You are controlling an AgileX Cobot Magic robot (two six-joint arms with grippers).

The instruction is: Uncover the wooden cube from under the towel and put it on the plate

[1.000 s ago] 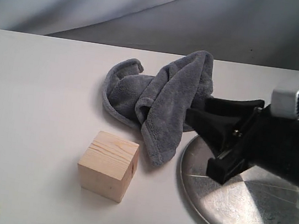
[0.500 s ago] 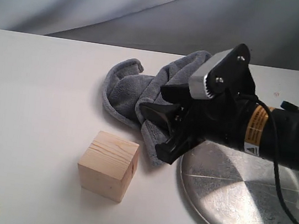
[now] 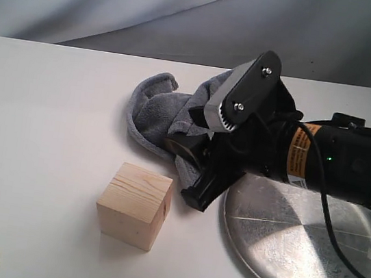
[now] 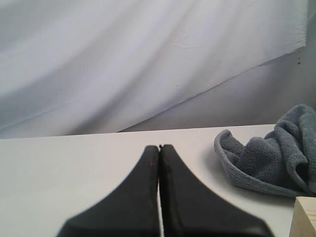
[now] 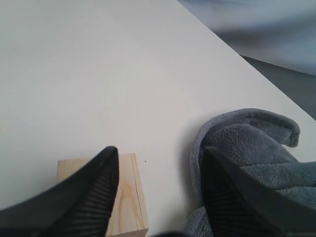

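Nearest: pale wooden cube (image 3: 134, 205) with grain lines, standing flat on the white table (image 3: 41, 132), fully uncovered, all 3 visible faces bare. To its right, well apart from it, large round shiny silver metal plate (image 3: 301, 249), scratched, raised rim, nothing on it; the black right arm (image 3: 334, 163) crosses above its far edge. Right gripper (image 3: 186, 172) hangs just beyond and to the right of the cube's far right corner, jaws apart at a medium gap, holding nothing. From the right wrist view the gripper (image 5: 160, 155) frames bare table, with 1 finger (image 5: 94, 197) overlapping the cube (image 5: 131, 197) and the other finger (image 5: 224, 197) over the towel; whether either touches, cannot tell. Behind the gripper, the fluffy blue-grey terry towel (image 3: 154, 114) lies crumpled in a heap, its near fold close to the cube but clear of it, partly hidden by the gripper. Left gripper (image 4: 159, 153) sits well above the table, its 2 fingers pressed together on nothing, towel (image 4: 266, 158) and a cube corner (image 4: 305, 217) off to one side. Farthest: grey-white draped backdrop (image 3: 189, 12).
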